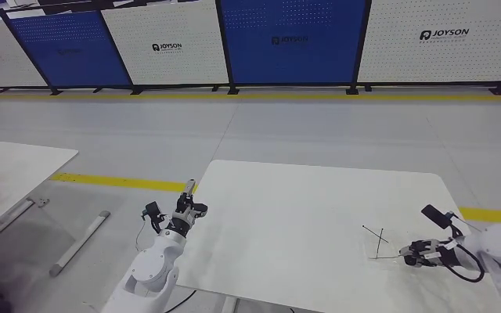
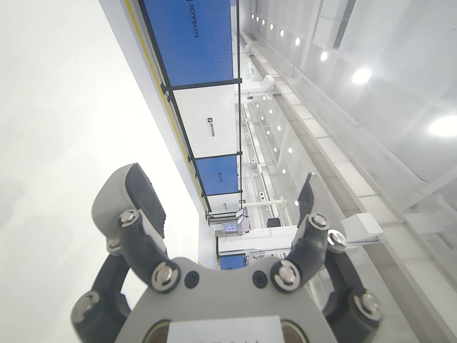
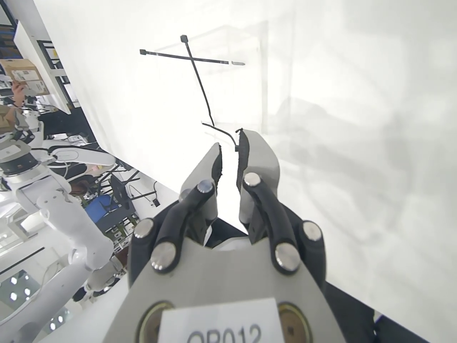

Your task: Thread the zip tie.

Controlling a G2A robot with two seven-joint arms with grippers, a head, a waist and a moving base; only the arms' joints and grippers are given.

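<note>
— What is to be noted first?
— The white table (image 1: 313, 196); the work is laid on its near right part.
— Where are the arms found?
— The left gripper (image 2: 223, 174) is held at the left edge of the table, well apart from the work. Its jaws are spread wide and nothing is carried between them. The right gripper (image 3: 229, 140) is placed low over the near right part. Its jaws are brought almost together, with only a narrow gap left, and nothing is seen clamped in that gap.
— Where is the zip tie?
— Two crossed zip ties (image 3: 191, 59) are laid flat, just left of the right gripper and a little farther away. A third, the curved zip tie (image 3: 222, 131), is laid between them and the gripper. Its end is seen touching the tip of one finger (image 3: 246, 155). It seems to lie against the finger and not inside the grip.
— Which step is judged to be in hand?
— The picking up. No tail is passed through a head, so the threading itself is not yet begun.
— What is called for next?
— A firm pinch on the curved tie is needed, then a lift. The left gripper must probably be brought across, so that the head is held by one side and the tail is guided into the slot by the other. Fine alignment will be demanded, as the strap looks thin and likely bends easily.
</note>
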